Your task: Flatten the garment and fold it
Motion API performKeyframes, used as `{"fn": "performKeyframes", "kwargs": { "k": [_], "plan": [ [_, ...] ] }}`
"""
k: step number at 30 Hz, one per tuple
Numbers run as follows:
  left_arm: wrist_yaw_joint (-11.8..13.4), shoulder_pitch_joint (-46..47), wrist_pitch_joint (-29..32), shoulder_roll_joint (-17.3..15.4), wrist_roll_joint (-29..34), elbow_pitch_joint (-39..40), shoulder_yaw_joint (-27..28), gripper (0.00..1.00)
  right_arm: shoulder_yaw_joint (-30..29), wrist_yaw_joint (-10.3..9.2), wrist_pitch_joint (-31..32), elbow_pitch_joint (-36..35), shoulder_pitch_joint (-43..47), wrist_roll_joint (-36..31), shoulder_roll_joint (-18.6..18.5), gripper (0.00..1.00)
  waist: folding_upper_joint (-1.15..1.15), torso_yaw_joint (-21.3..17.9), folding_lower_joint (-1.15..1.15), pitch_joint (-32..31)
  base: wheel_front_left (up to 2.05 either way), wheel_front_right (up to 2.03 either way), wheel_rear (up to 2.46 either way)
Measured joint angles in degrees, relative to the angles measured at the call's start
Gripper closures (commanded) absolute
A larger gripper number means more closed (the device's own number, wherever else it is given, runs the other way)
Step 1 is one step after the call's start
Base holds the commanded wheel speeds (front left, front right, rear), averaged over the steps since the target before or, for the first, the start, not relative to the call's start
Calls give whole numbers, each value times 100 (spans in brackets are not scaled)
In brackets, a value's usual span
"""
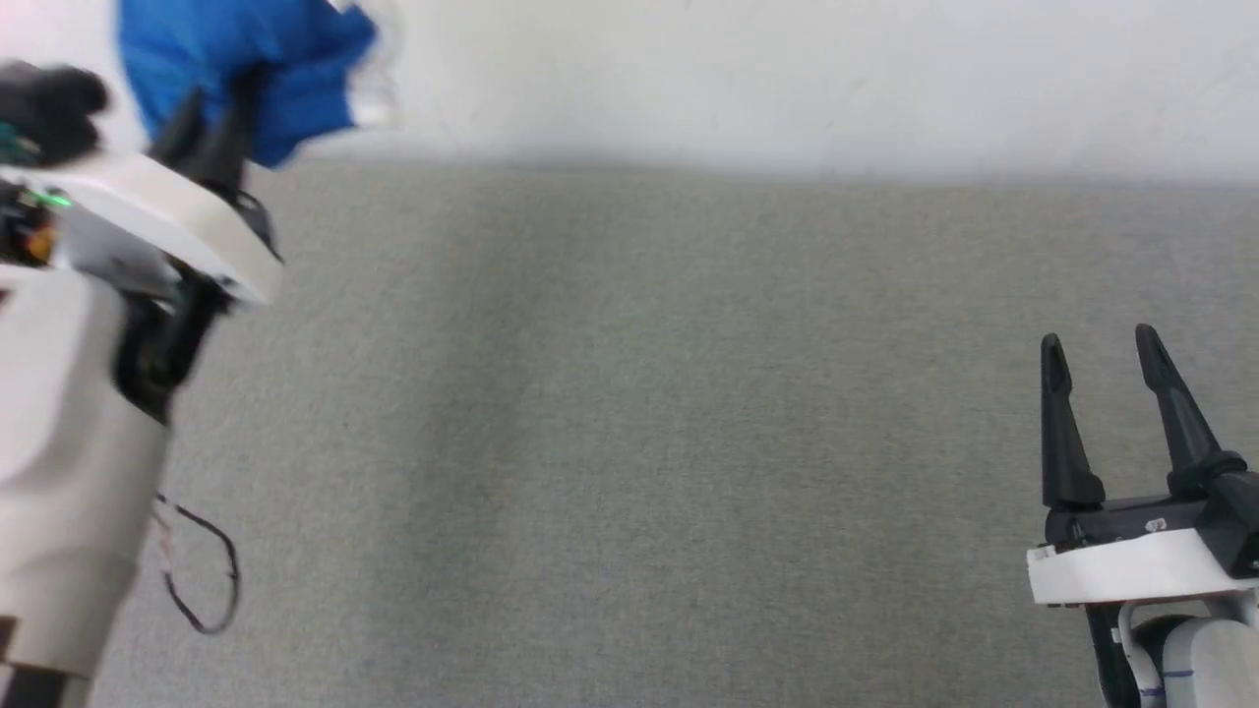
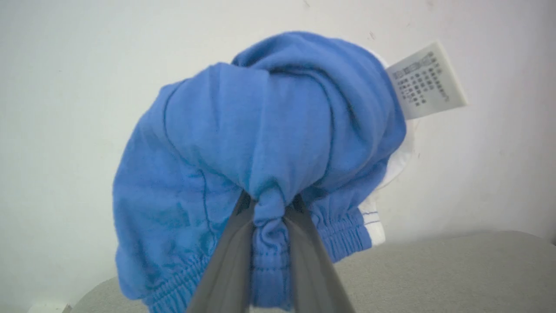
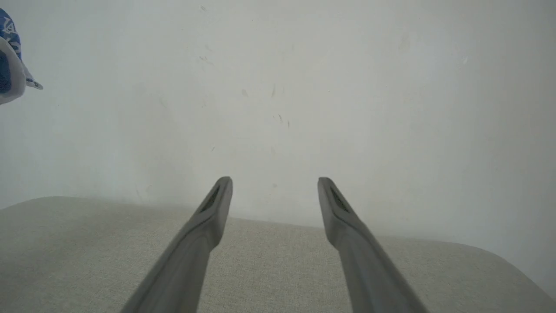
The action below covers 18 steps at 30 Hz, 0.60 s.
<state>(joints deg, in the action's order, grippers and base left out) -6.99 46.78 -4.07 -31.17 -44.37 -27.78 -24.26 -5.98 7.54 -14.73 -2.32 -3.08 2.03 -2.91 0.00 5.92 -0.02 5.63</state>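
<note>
garment (image 2: 208,143): royal blue, white waistband | label (image 2: 425,82): white, dark print | surface (image 1: 629,442): grey-beige

A grey woven fabric surface (image 1: 629,442) spreads across the middle and lower part of the head view, flat and evenly textured. Across the top of the frame stands a plain white wall (image 1: 787,69), with a soft shadow where the two meet. In the right wrist view the wall carries small dark specks (image 3: 280,117) near the centre, and the surface's far edge rounds off at the lower right.
</note>
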Motion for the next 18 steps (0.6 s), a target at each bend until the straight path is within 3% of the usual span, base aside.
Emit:
{"fn": "performKeyframes", "kwargs": {
  "k": [12,18],
  "plan": [
    [111,-798,151,442,207,843,-724,100,-70,0,0,-3,110,67,-4,0,0,-681,2,-202,0,0,0],
    [148,-1195,624,948,261,1009,-1466,100,-103,0,0,15,135,159,-8,0,0,-1044,2,-132,0,0,0]
  ]
}}
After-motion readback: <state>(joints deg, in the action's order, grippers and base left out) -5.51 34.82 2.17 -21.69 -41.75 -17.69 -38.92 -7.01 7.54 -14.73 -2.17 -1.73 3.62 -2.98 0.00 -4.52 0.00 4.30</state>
